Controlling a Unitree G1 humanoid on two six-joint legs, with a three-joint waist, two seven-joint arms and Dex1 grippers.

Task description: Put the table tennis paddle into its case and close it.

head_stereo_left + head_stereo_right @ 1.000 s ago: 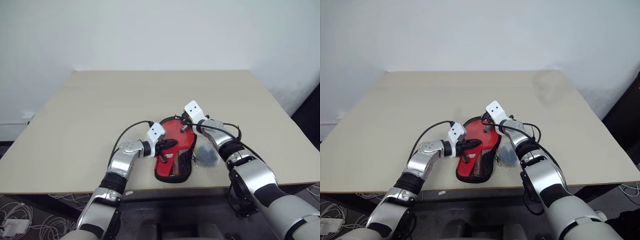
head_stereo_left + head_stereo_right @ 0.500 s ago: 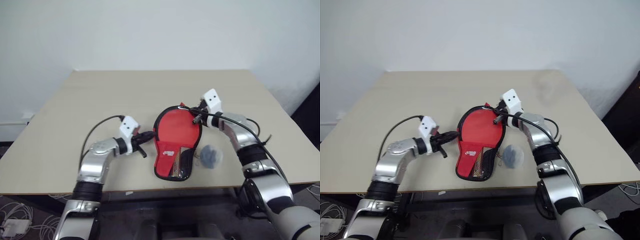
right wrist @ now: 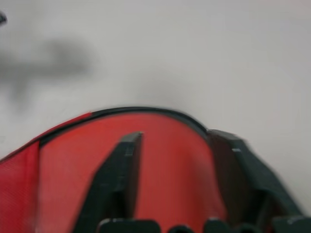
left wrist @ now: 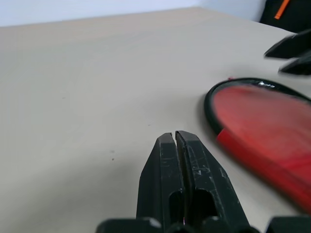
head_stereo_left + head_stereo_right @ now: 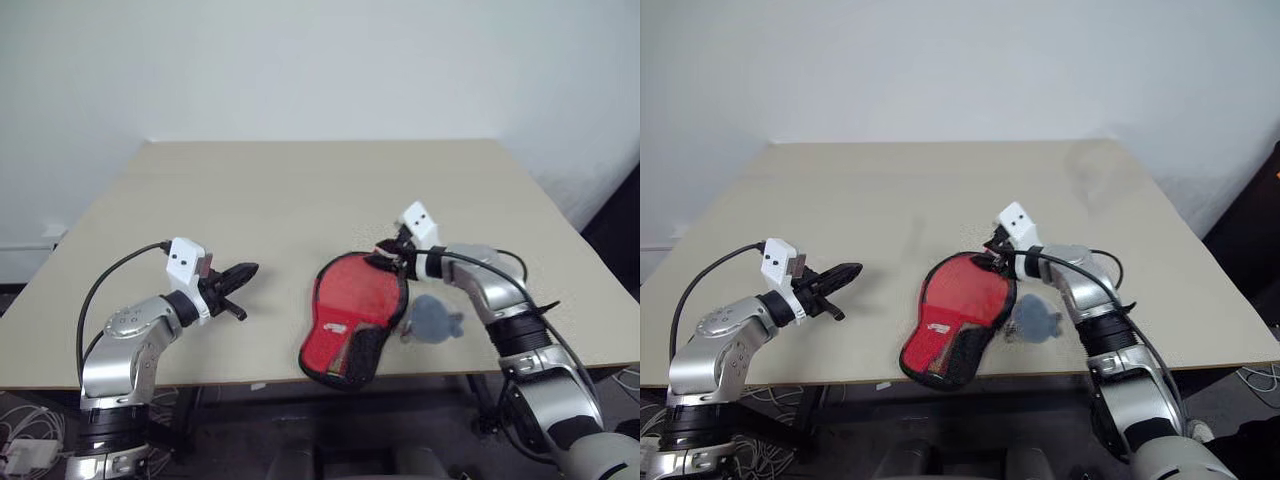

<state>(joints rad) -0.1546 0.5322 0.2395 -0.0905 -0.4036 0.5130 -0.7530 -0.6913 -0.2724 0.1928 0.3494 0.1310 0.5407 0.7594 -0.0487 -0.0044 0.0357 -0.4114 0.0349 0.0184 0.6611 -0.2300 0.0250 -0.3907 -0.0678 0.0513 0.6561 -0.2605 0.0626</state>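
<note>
Right hand (image 3: 177, 182): fingers spread over my red paddle-shaped fabric case (image 5: 352, 305); gripping nothing.
Left hand (image 4: 179, 138): closed, empty.
Risk: case overhangs worktop (image 5: 300, 190) edge; a nudge could drop it.

Red case (image 5: 352, 308), black rim, beige table (image 5: 300, 190)

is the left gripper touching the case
Apart. The left eye view shows bare table between the shut left gripper and the case.

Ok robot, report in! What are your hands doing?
Left fingers shut, empty, off to the side. Right fingers open over the red case. Case near table edge; small bluish bag beside it.
</note>
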